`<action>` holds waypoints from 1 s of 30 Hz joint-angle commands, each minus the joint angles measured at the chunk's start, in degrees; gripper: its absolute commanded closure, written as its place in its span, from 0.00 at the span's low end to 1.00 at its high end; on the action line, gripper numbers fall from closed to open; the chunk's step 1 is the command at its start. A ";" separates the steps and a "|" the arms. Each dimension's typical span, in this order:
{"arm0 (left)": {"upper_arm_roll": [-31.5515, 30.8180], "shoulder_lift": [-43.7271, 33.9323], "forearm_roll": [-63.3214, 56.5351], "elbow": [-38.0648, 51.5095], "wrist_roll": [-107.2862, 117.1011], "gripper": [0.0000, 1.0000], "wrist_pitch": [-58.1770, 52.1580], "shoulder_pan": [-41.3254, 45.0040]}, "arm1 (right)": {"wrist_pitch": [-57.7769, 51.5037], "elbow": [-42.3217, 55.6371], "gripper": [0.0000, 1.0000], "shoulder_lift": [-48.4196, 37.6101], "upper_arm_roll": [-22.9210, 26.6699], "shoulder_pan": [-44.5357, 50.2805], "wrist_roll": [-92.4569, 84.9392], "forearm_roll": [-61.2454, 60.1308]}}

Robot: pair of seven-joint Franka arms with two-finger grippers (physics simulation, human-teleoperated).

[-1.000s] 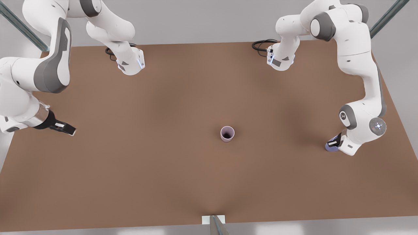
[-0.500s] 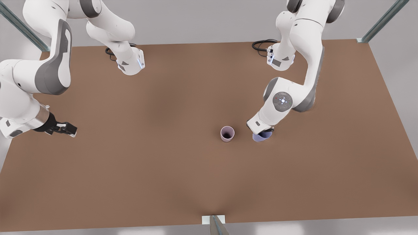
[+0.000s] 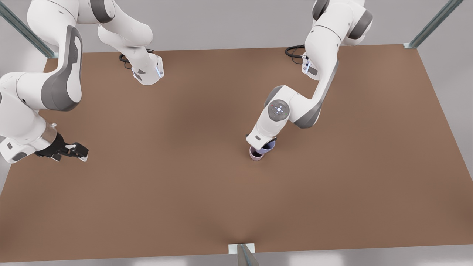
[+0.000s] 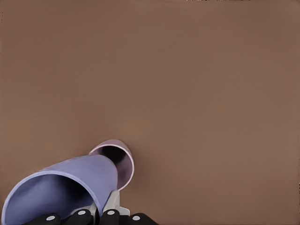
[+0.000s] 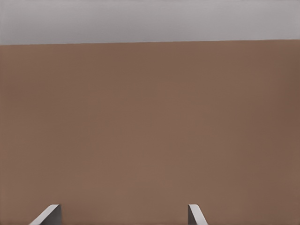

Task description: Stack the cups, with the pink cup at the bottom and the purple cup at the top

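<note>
Two grippers: the left gripper [image 3: 266, 145] is clamped on the purple cup [image 4: 65, 190] above the pink cup [image 4: 117, 157]; the right gripper [image 3: 75, 150] waits, jaws wide apart.

- A broad brown table [image 3: 192, 192] with a plain matte top takes up most of the front view.
- Around the table lies a pale grey floor or backdrop [image 3: 229, 26], smooth and unmarked.
- A slanted metal strut [image 3: 22, 31] rises beyond the table's far corner on the front view's left.
- A matching strut [image 3: 434, 22] rises beyond the far corner on the front view's right.
- A small white bracket [image 3: 242, 248] with a metal post sits at the middle of the table's near edge.
- Soft, even light leaves faint darker patches on the tabletop.
</note>
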State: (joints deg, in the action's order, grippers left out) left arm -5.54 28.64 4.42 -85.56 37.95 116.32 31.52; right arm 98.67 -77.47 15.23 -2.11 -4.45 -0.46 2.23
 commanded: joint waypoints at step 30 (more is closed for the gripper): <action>0.00 4.32 -0.03 0.75 23.48 0.79 3.03 1.00 | 0.65 0.39 0.00 -0.47 0.09 -0.21 -3.32 0.06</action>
State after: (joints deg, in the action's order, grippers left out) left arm -5.53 32.92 4.31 -84.84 57.13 119.04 32.52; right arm 99.31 -77.11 14.83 -2.02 -4.63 -3.12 2.33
